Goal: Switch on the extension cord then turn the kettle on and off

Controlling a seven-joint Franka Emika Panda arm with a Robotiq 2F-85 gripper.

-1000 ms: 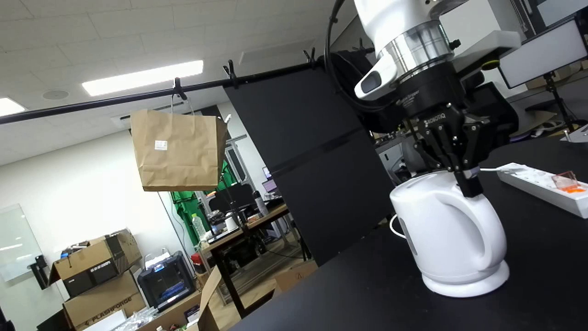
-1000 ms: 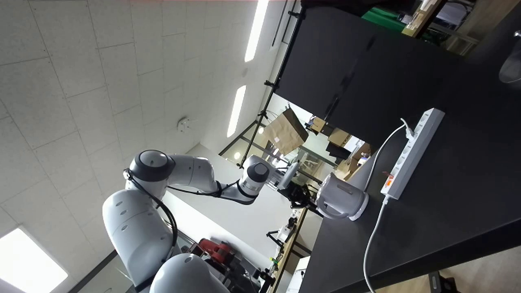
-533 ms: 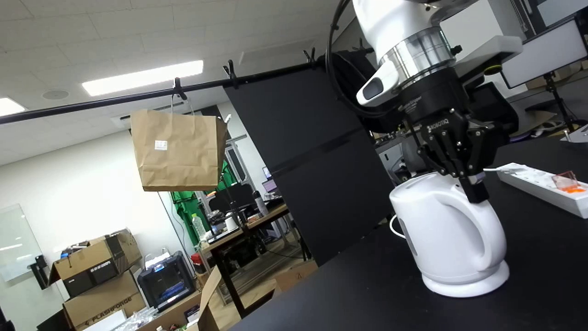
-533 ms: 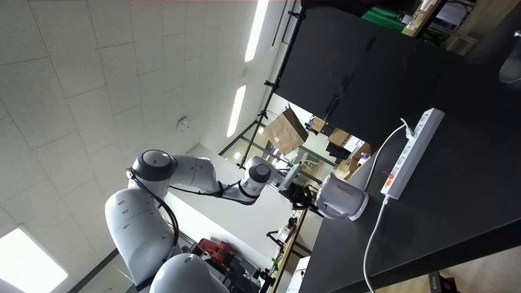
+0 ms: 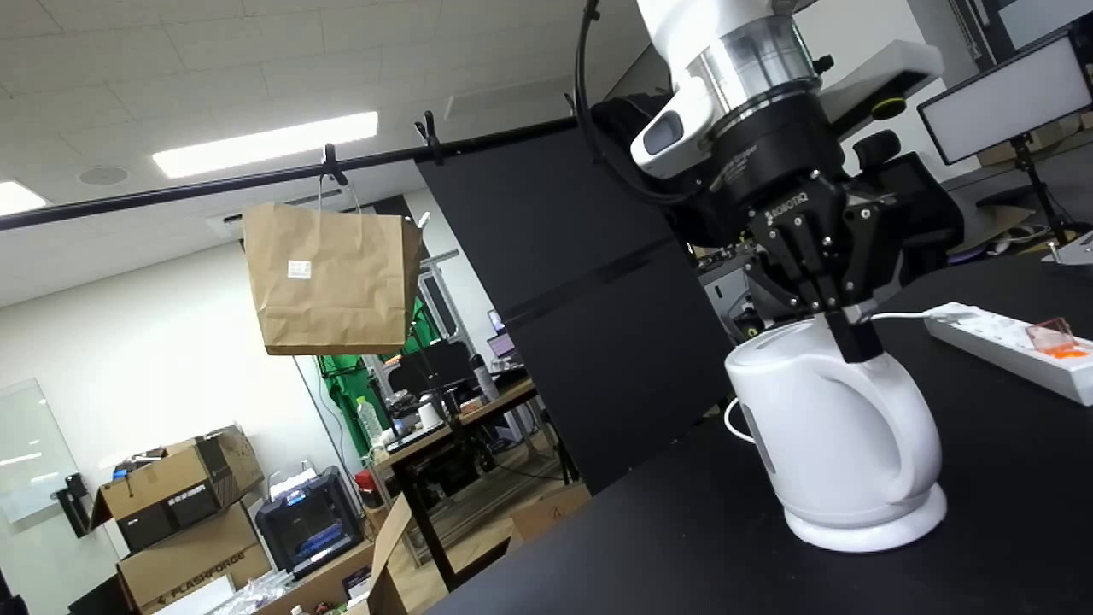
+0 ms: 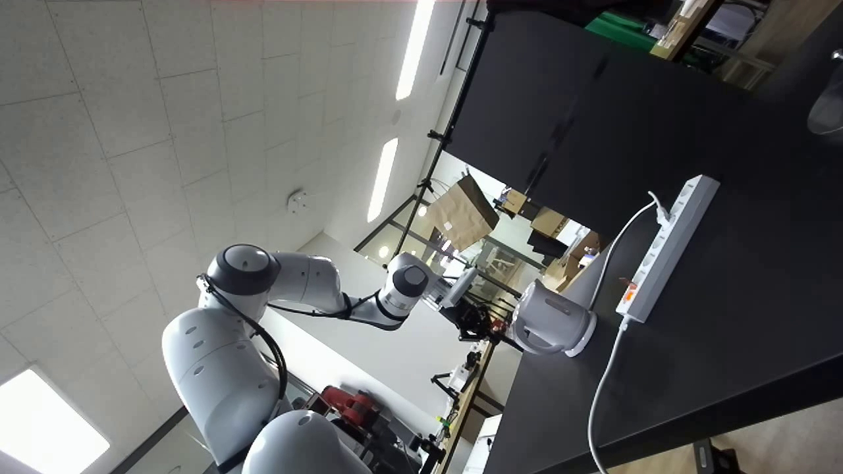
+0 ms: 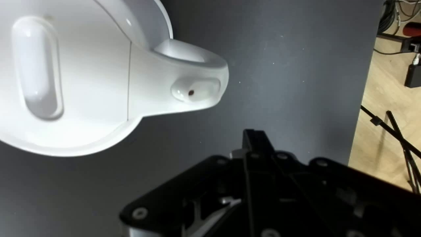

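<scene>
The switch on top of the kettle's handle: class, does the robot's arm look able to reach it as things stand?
Probably yes: in the wrist view the closed gripper is beside the switch, with nothing visible between them; a sideways shift seems needed.

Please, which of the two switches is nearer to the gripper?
The white switch on the kettle; the orange switch sits farther away, on the extension cord.

On the black table (image 6: pixel 724 316), 1 white electric kettle (image 5: pixel 798 427) stands upright on its base (image 5: pixel 867 533) near 1 white power strip (image 6: pixel 668 249). The strip's cable (image 6: pixel 590 424) crosses the table's edge.
</scene>
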